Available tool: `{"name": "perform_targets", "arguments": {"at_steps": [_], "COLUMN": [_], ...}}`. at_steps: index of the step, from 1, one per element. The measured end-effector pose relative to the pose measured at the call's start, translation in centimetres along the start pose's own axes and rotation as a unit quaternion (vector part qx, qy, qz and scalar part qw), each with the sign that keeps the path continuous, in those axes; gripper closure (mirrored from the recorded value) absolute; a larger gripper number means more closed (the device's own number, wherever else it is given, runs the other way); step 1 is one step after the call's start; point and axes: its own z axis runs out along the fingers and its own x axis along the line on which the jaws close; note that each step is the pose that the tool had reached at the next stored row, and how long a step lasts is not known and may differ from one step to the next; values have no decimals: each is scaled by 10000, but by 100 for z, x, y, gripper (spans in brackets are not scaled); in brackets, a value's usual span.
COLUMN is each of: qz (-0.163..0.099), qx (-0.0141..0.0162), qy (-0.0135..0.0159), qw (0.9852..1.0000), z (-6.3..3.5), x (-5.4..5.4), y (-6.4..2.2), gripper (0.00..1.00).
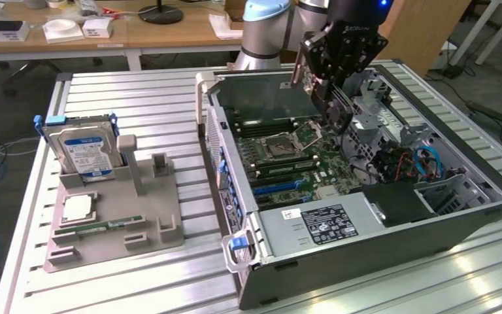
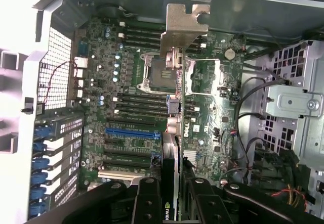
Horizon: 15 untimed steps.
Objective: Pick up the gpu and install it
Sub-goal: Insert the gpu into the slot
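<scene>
The gpu (image 2: 174,128) is a dark board with a pale bare-metal bracket of dull sheen; the fingers (image 2: 148,204) look matt black. The desk (image 1: 146,98) is ribbed silver metal with soft glare, and the computer case (image 1: 365,261) is dark grey sheet metal. The holder (image 1: 112,229) is matt grey plastic; the hard drive (image 1: 81,154) is bare metal under a blue label.

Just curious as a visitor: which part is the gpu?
Find the open computer case. Above its motherboard the gripper holds the gpu, a thin dark card. Its pale metal end bracket sets it apart from the boxy, blue-labelled hard drive.
</scene>
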Motion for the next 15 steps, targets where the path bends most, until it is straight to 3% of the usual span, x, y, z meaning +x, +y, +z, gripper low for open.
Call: {"name": "perform_targets", "arguments": {"at_steps": [8,15], "qz": [-296,-590], "qx": [-7,-13], "qy": [7,13], "qw": [9996,9983], "z": [0,0], "x": [0,0], "y": [0,-1], "gripper": [74,74]}}
